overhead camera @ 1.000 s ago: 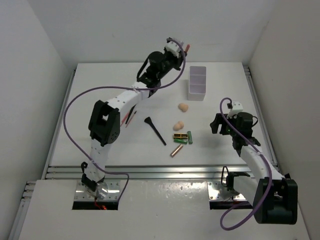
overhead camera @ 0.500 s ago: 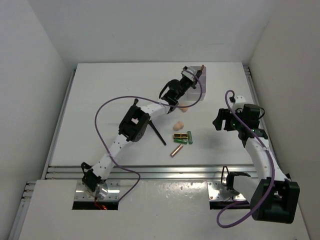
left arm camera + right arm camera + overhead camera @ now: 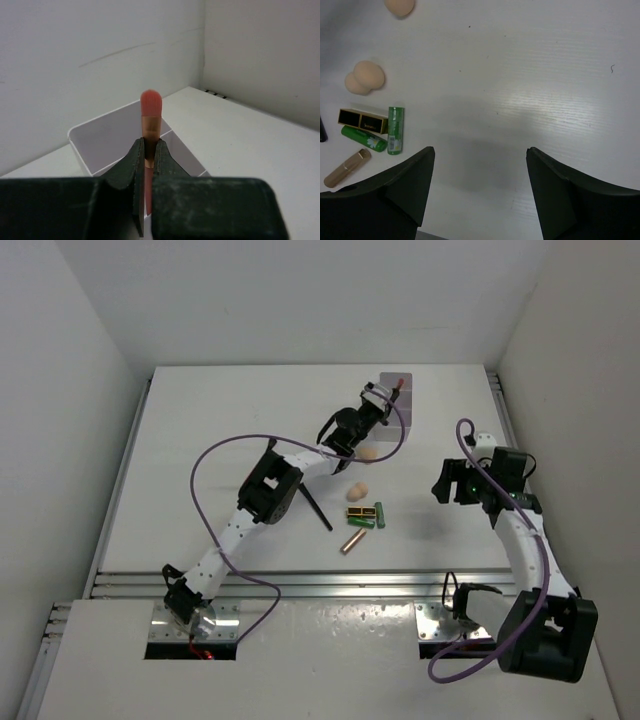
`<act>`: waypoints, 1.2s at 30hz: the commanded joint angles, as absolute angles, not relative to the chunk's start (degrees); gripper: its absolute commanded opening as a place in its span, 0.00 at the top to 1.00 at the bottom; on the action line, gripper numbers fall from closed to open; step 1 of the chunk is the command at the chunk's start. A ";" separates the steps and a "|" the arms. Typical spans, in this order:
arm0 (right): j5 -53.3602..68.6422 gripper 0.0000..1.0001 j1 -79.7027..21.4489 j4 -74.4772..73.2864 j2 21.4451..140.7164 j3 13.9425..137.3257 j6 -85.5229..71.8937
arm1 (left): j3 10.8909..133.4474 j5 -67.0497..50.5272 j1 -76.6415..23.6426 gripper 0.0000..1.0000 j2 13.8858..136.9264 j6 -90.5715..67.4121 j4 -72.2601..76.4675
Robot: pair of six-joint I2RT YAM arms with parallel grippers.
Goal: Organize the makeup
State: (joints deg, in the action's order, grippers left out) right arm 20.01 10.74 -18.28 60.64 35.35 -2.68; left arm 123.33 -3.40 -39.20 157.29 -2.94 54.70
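Left gripper (image 3: 148,150) was clenched on the pink pencil (image 3: 151,107) high on its shaft, tip up, just over the white three-compartment box (image 3: 95,137) at the far side. The pencil looked light, stiff, thin and slick. A mid-shaft pinch suits it, but it could pivot between the pads. Right gripper (image 3: 479,157) hung released over the table (image 3: 545,75), right of a peach sponge (image 3: 365,76) and the green tube (image 3: 395,130) — the sponge likely squashes, the tube likely rolls.

A white three-compartment box (image 3: 107,137) stands near the far edge of the white table (image 3: 200,470), toward its right.
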 commanded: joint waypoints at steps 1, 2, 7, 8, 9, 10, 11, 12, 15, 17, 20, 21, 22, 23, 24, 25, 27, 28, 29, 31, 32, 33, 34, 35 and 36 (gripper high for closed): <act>20.92 0.25 11.78 -18.99 60.38 38.41 -0.44 | 123.13 -2.29 -39.02 1.00 156.79 -0.26 58.54; 20.92 0.25 12.04 -18.90 60.21 38.58 -0.44 | 123.13 -1.42 -39.02 1.00 156.80 -0.26 58.01; 21.36 0.16 12.13 -18.81 59.77 39.20 -0.79 | 123.13 -2.02 -39.02 0.90 156.27 -0.26 57.49; 21.36 0.14 12.04 -19.16 59.85 39.37 -0.97 | 123.13 -2.02 -39.02 0.79 155.66 -0.26 57.48; 21.27 0.12 12.04 -19.16 59.85 39.72 -0.88 | 122.61 -2.02 -39.02 0.59 155.65 0.26 57.48; 21.36 0.10 12.13 -19.42 60.03 39.99 -0.88 | 122.00 -2.89 -38.33 0.48 154.61 0.26 56.78; 21.18 0.08 11.95 -19.86 60.20 40.51 -0.70 | 121.38 -3.42 -37.80 0.38 152.86 -0.43 56.78; 21.18 0.07 11.87 -20.04 60.21 40.87 -0.79 | 120.51 -3.43 -37.79 0.28 151.62 -0.44 56.26; 19.96 0.07 11.52 -21.09 60.21 41.92 -1.23 | 114.72 -7.36 -36.48 0.19 145.49 -0.44 55.73; 18.99 0.08 10.12 -21.79 59.86 42.36 -0.97 | 112.69 -10.36 -35.07 0.17 141.79 -1.05 53.71; 16.18 0.09 5.04 -25.20 61.25 45.77 1.56 | 109.17 -14.48 -32.70 0.16 133.18 -4.48 48.36; 16.00 0.09 3.79 -25.92 61.96 46.75 1.67 | 108.29 -15.37 -31.91 0.15 130.81 -5.96 44.42; 16.08 0.09 2.65 -26.80 63.70 49.72 1.50 | 106.63 -16.60 -29.90 0.15 125.82 -6.76 42.12; 17.13 0.11 -2.32 -28.02 65.90 50.79 1.15 | 105.74 -16.61 -28.84 0.15 123.25 -7.64 39.49; 17.49 0.11 -4.03 -27.86 67.05 51.84 0.36 | 104.78 -16.61 -27.70 0.15 120.70 -8.26 32.85; 18.10 0.12 -7.70 -26.64 71.41 54.29 -1.91 | 102.68 -16.61 -25.42 0.15 115.45 -8.26 28.87; 18.98 0.14 -16.04 -25.84 76.87 57.20 -3.25 | 99.86 -14.77 -23.30 0.15 109.89 -6.70 16.34; 18.90 0.14 -20.09 -26.27 81.17 60.44 -3.08 | 95.93 -11.55 -21.38 0.15 104.12 -5.64 12.87; 18.90 0.14 -22.13 -26.98 85.82 62.12 -2.73 | 93.45 -9.60 -20.40 0.15 101.10 -4.67 9.96; 18.98 0.16 -27.32 -29.61 90.50 72.27 -2.72 | 84.87 -3.73 -16.99 0.17 95.13 -3.43 4.76; 19.42 0.16 -31.08 -30.92 96.88 74.16 -2.90 | 82.03 -1.86 -15.66 0.19 89.70 -3.43 3.79; 20.21 0.16 -32.42 -31.37 98.86 76.79 -3.25 | 79.65 -0.02 -14.25 0.26 87.13 -4.30 1.69; 20.30 0.16 -33.39 -31.46 100.53 78.73 -3.25 | 75.37 3.57 -11.72 0.29 84.84 -4.92 0.63; 19.87 0.17 -36.10 -29.64 105.25 79.36 -3.43 | 73.32 4.91 -10.47 0.32 82.73 -4.92 -0.17; 19.43 0.19 -36.91 -29.27 106.68 80.84 -3.78 | 71.47 5.88 -9.41 0.34 80.79 -4.92 -0.96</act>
